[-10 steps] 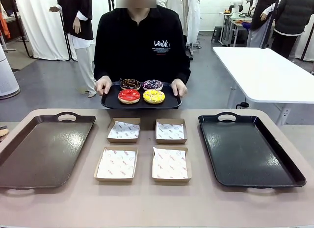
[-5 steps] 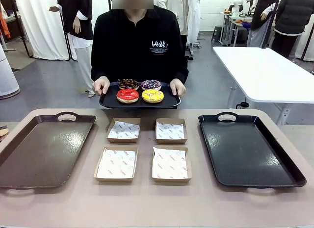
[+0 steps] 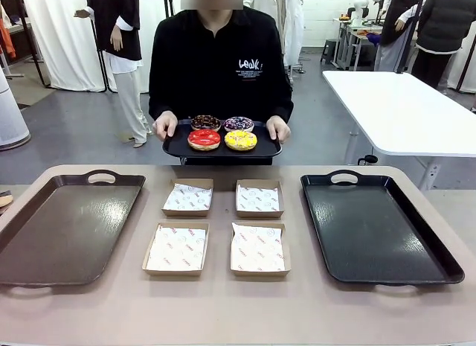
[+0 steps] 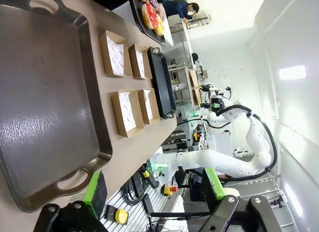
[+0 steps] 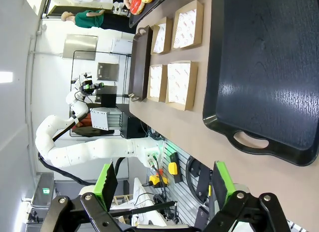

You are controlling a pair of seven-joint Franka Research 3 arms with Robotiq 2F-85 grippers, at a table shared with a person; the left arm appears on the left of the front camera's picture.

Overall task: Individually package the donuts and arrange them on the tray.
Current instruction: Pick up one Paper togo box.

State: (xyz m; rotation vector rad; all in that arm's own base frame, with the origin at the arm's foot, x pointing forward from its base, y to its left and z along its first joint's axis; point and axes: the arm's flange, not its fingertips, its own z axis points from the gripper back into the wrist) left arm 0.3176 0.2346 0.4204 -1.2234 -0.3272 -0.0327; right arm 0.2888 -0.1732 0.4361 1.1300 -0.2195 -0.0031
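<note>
Our left hand (image 4: 154, 189) stands wide apart, empty. Our right hand (image 5: 164, 184) does too; the donuts (image 3: 204, 138) sit well beyond both.

White lettering on the person's black top (image 3: 249, 65) seems to read "Lewk"; print on the box liners (image 3: 256, 249) is illegible.

The brown tray (image 3: 67, 227) ran off the front view's left edge, and the counter (image 3: 297, 301) was cropped along the bottom. The carried tray (image 3: 178, 147) hid the person's waist. Print on the paper liners (image 3: 256, 249) was too small to read. The left wrist view's top edge cut the donuts (image 4: 151, 15). The right wrist view's right edge cropped the black tray (image 5: 264, 67).
</note>
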